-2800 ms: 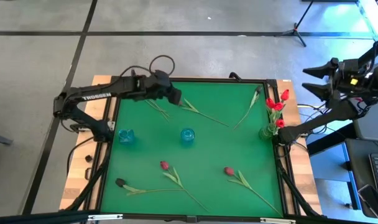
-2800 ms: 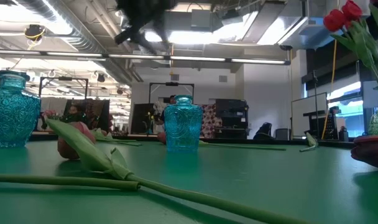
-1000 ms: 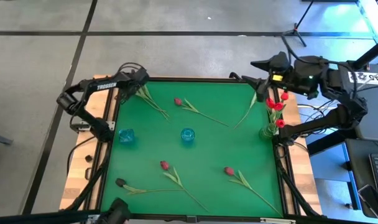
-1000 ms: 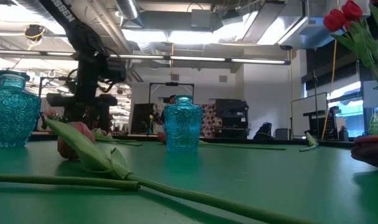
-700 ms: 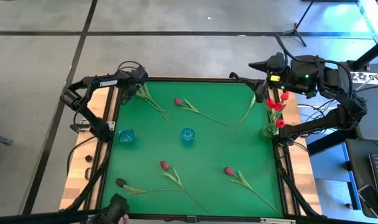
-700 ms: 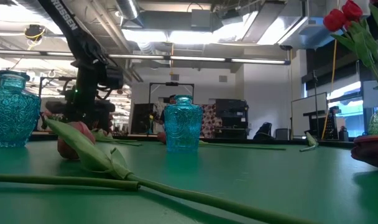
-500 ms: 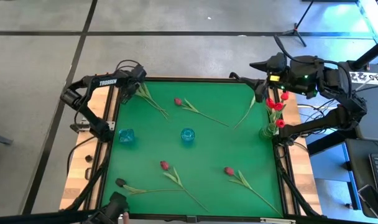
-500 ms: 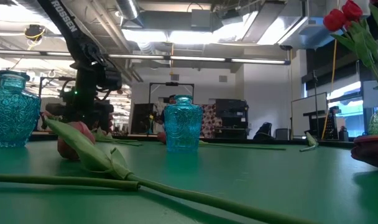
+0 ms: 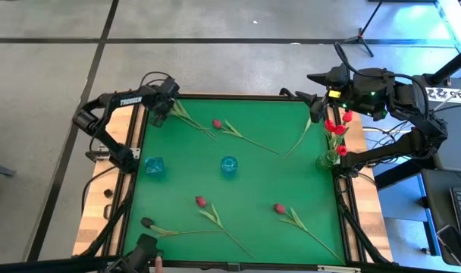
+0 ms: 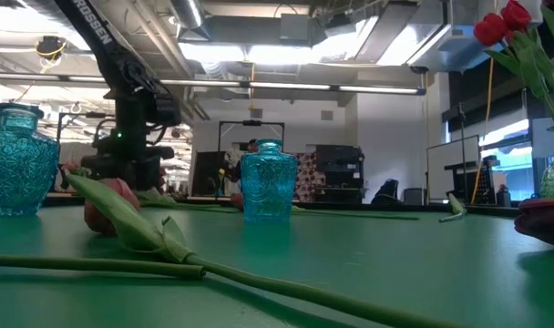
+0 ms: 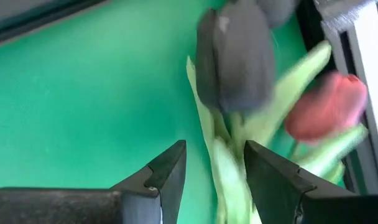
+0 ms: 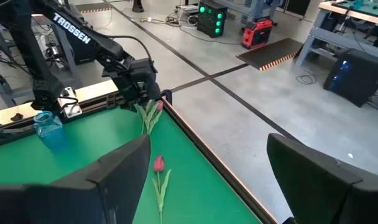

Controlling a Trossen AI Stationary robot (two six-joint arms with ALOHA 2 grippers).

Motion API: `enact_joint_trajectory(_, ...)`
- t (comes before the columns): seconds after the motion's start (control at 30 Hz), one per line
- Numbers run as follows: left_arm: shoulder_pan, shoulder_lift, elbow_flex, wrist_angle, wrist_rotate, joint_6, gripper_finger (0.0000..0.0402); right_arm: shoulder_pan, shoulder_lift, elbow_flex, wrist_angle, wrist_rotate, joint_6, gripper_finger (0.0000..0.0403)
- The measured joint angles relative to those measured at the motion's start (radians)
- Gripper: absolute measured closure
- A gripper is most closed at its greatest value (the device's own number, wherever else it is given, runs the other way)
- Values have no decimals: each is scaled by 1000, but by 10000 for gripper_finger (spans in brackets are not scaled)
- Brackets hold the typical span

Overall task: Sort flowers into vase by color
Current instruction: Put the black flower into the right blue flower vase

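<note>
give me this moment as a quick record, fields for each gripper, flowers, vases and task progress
left gripper: far left corner of the table, fingers astride a green stem, black tulip and a red tulip just ahead
right gripper: open, raised over the far right corner
loose flowers: several lying on the green mat
green vase: right edge, holds red tulips
blue vases: left blue vase and centre blue vase, both without flowers
progress: only reds sorted
</note>
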Motion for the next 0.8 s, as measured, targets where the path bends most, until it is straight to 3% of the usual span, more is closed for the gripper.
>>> enact_joint_trajectory(0.6,47,-13,-49,31,-40,-143,247,0,0,0,-7,52,37,81)
enact_joint_trajectory(0.8,27,-16,-107,89,-32,-206,297,0,0,0,-9,50,51,81)
